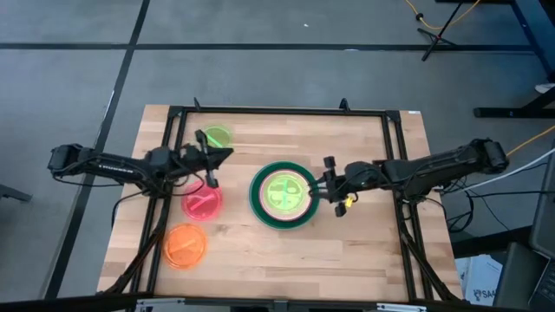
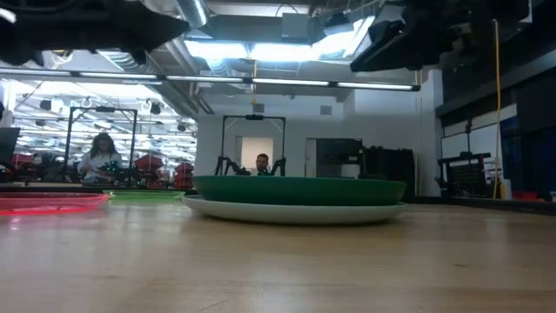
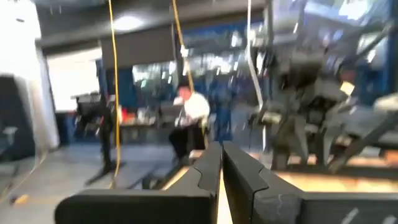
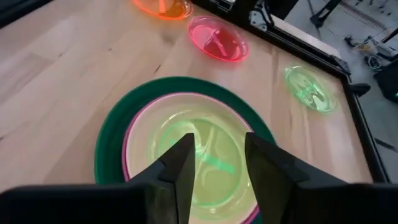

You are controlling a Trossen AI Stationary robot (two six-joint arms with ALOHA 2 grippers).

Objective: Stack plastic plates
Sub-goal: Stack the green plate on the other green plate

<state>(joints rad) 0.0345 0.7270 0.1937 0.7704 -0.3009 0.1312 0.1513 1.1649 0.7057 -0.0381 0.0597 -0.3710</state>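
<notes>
A stack of plates (image 1: 282,196) sits mid-table. A large dark green plate (image 4: 112,143) lies on a pale plate (image 2: 287,211). Inside the green one is a magenta rim (image 4: 130,127), with a translucent lime plate (image 4: 186,140) on top. A pale peach plate shows inside the rim, under the lime one. Lying flat and apart on the wood are a second lime plate (image 1: 217,137), a pink-red plate (image 1: 202,202) and an orange plate (image 1: 186,245). My right gripper (image 1: 318,184) hovers open over the stack's right rim, its fingers (image 4: 180,168) empty. My left gripper (image 1: 224,155) is shut, raised between the lime and pink-red plates, pointing level.
A black frame (image 1: 277,111) runs along the table's far and side edges. Bare wood lies to the right of the stack (image 1: 381,243) and along the near edge. People (image 2: 100,156) sit in the room beyond the table.
</notes>
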